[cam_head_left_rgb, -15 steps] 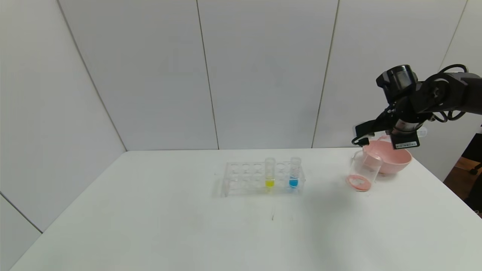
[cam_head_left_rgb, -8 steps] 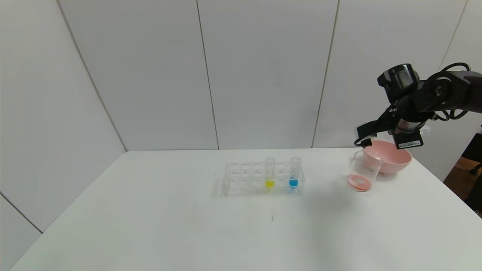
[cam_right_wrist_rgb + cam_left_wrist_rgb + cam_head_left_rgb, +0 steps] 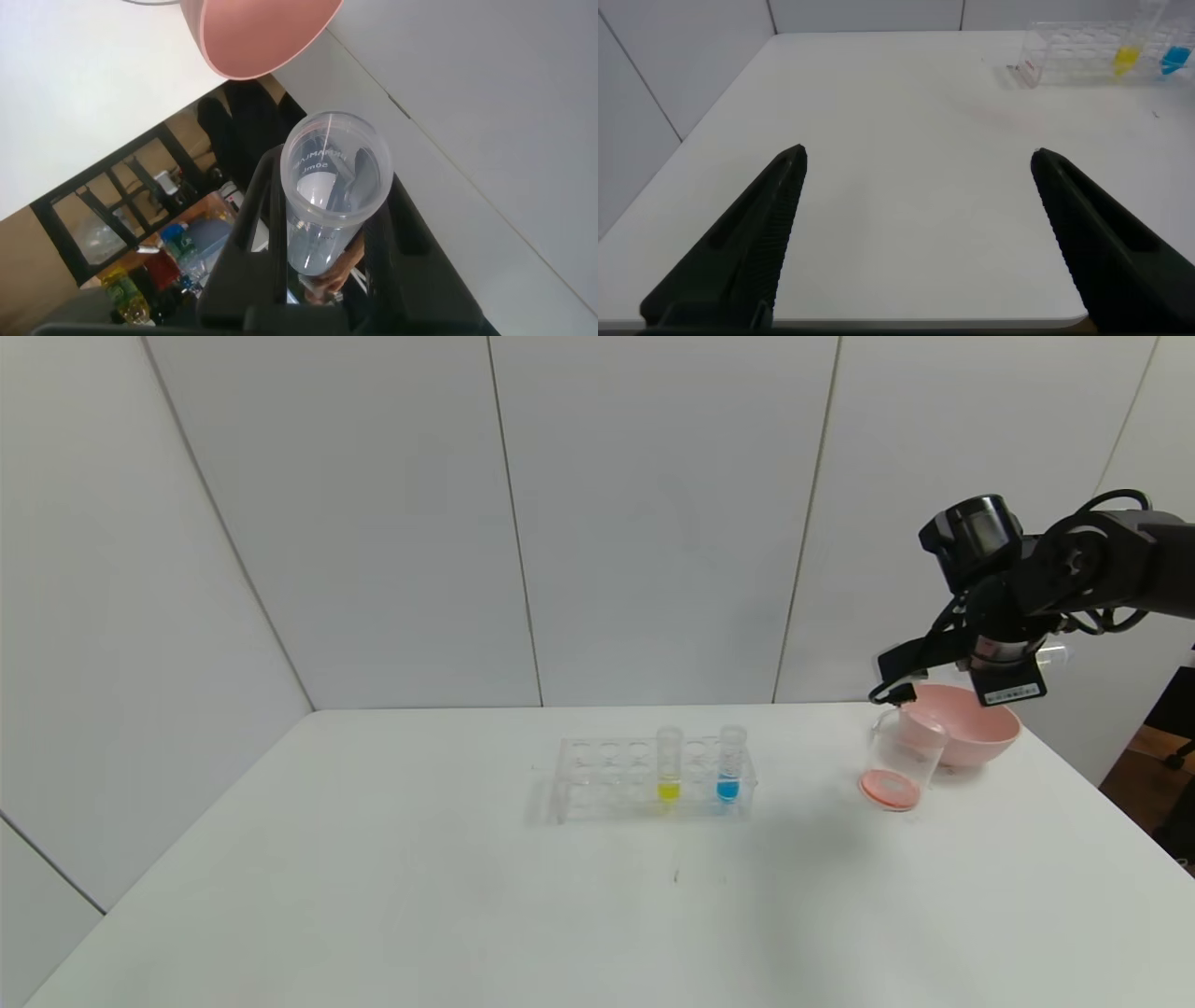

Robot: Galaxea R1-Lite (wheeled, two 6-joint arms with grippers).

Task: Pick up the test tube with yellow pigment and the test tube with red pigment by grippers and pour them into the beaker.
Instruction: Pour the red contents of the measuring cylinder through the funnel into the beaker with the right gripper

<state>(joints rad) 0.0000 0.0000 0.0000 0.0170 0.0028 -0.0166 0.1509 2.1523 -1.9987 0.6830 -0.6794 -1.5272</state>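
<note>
Red-pigment test tube [image 3: 334, 191] lies clamped in the right claw [image 3: 322, 252] above the beaker [image 3: 898, 761], its open mouth facing the wrist camera; in the head view it is mostly hidden. Left claw [image 3: 915, 233] hangs open over the tabletop [image 3: 467, 877], off the rack [image 3: 653, 779].

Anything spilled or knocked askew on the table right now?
No spill shows. The rack sits square with the yellow tube and blue tube upright. The beaker holds red pigment at its base, beside the pink bowl.
</note>
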